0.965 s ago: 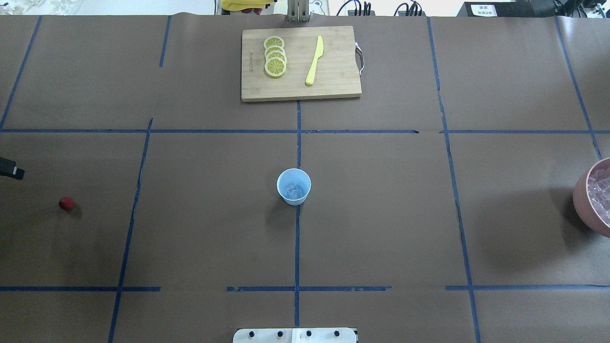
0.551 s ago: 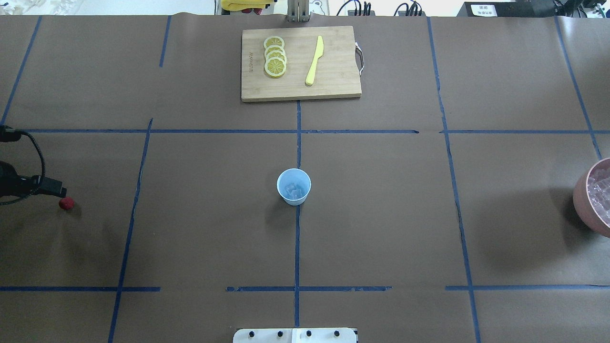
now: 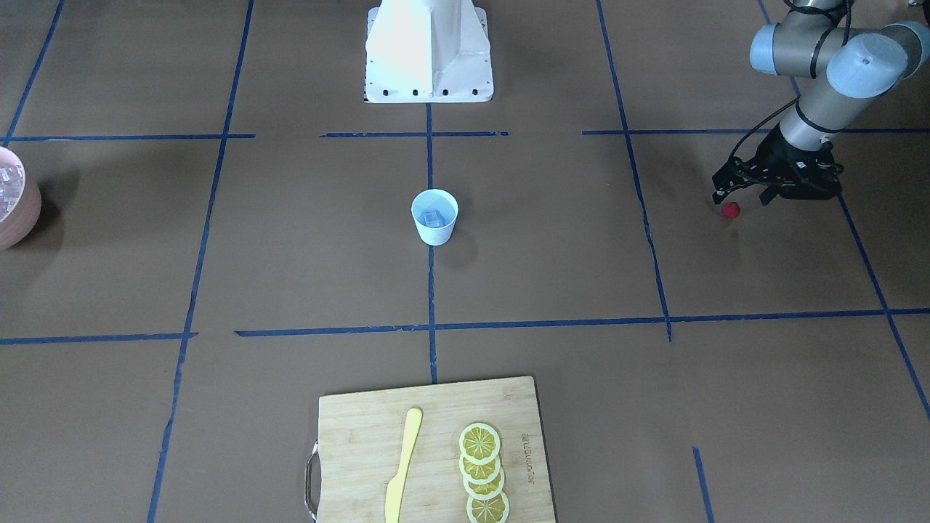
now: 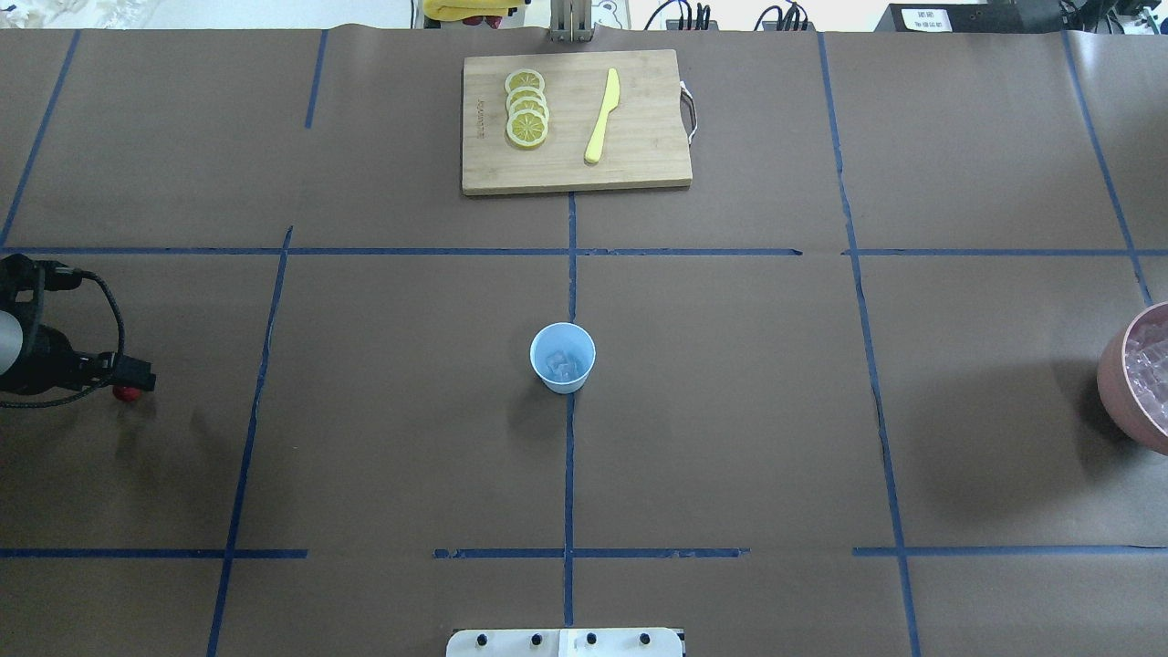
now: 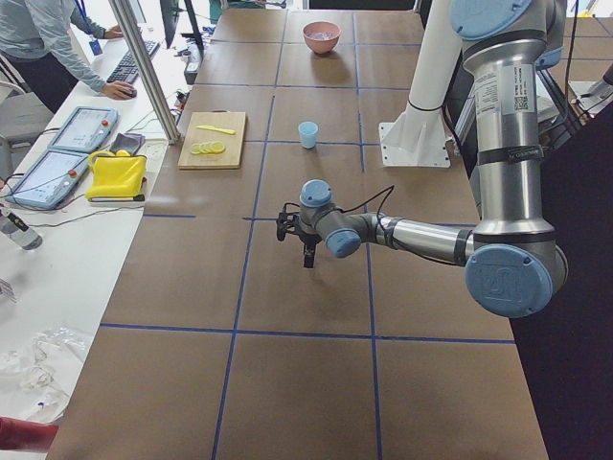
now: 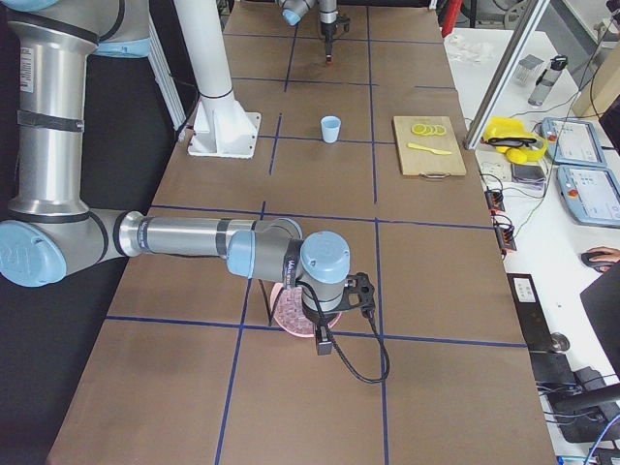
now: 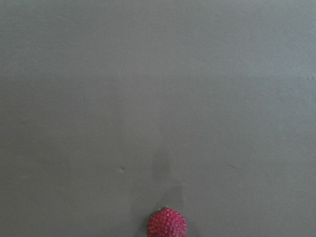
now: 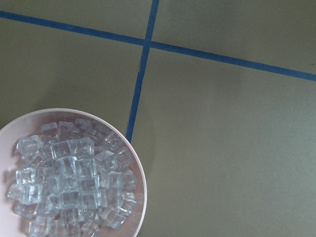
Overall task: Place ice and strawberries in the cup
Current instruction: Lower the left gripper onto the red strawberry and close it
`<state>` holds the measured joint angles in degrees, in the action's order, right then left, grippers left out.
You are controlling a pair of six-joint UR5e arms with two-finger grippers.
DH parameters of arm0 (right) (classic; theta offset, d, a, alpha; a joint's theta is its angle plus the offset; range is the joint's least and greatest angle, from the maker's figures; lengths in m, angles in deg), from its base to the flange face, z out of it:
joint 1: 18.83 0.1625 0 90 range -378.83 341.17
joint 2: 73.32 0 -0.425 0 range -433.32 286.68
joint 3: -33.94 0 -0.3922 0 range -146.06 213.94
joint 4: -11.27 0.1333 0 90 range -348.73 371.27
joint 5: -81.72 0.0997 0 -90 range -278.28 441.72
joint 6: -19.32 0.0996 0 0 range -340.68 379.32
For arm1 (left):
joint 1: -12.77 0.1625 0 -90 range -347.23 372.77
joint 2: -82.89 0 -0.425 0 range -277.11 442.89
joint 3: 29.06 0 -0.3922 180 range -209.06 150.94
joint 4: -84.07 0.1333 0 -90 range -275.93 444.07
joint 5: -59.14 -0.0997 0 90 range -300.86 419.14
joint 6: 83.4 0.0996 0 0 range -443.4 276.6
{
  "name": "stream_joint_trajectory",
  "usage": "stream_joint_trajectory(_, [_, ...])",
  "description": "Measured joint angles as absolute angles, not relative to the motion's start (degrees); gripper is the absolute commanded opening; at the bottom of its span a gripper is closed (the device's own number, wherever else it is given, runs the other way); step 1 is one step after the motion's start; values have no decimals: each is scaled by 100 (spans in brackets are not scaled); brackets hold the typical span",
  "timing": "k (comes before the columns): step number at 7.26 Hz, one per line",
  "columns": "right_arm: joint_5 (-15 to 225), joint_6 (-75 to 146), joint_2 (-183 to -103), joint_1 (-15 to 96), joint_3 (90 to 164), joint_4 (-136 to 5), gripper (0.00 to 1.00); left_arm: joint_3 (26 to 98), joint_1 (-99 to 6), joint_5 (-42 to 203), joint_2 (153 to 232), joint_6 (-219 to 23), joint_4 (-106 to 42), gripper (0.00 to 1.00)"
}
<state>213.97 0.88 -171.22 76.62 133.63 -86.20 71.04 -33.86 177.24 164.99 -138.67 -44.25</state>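
One tiny red strawberry (image 3: 731, 211) lies on the brown table (image 4: 730, 411) at the robot's far left. The left gripper (image 3: 740, 196) hovers just over it, its two fingers spread apart and gripping nothing. One pale blue cup (image 3: 434, 234) stands upright at the table's middle, well apart from the strawberry. It holds a few clear ice cubes (image 3: 434, 216), too blurred to count. One pink bowl (image 4: 1118, 383), heaped with many more cubes, sits at the far right beneath the right gripper (image 6: 322, 327); that gripper is wide open. Farthest off, one wooden cutting board (image 4: 639, 137) carries four overlapping lemon slices (image 4: 526, 109) and one yellow knife (image 4: 602, 114). Compared with a moment ago, the left gripper has moved farther in over the table and now partly covers the strawberry in the overhead view. The cup, bowl and cutting board have not moved.
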Motion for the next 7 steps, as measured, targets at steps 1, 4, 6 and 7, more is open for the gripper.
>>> stream_joint_trajectory(1, [21399, 90, -17118, 7662, 13365, -8620, 99, 7027, -3377, 17702, 16545, -13868, -4425, 100])
stream_joint_trajectory(4, [21396, 86, -17122, 7662, 13368, -8620, 99, 6893, -3354, 17697, 16630, -13875, -4423, 74])
stream_joint_trajectory(6, [21395, 86, -17123, 7662, 13369, -8620, 99, 6889, -3323, 17707, 16629, -13888, -4407, 25])
stream_joint_trajectory(7, [21395, 86, -17123, 7662, 13369, -8620, 99, 6893, -3316, 17720, 16620, -13893, -4397, 8])
